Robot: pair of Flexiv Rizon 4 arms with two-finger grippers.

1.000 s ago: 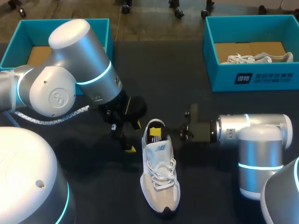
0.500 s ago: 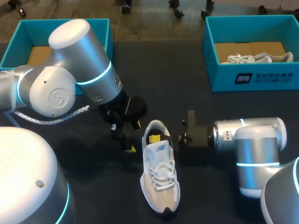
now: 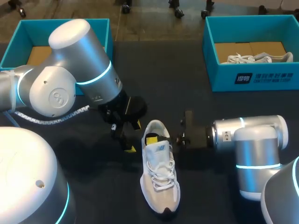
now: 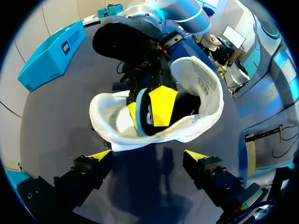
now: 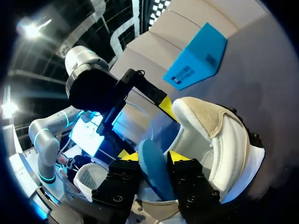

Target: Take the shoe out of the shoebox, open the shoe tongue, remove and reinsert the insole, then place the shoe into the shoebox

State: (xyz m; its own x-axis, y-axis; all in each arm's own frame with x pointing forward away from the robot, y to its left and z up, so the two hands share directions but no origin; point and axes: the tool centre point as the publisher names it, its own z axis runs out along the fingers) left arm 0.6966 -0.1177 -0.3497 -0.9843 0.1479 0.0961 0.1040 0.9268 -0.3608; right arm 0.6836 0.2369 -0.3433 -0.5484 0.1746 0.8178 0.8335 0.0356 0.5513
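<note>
Our white lace-up sneaker [image 3: 160,172] lies on the dark table [image 3: 159,79] between our arms, with bare tabletop between it and the two teal boxes at the far corners. Our left gripper [image 3: 133,136] hangs wide open and empty just beside the heel. Our right gripper [image 5: 154,156], fingers inside the collar, pinches the blue insole [image 5: 154,175]. The right teal box [image 3: 247,79] holds another pale shoe [image 3: 259,58]; the left teal box [image 3: 42,32] shows brown cardboard.

Silver arms [image 3: 70,79] (cyan rings [image 3: 108,74]), yellow-tipped pincers [image 4: 148,156] [image 5: 154,155]
</note>
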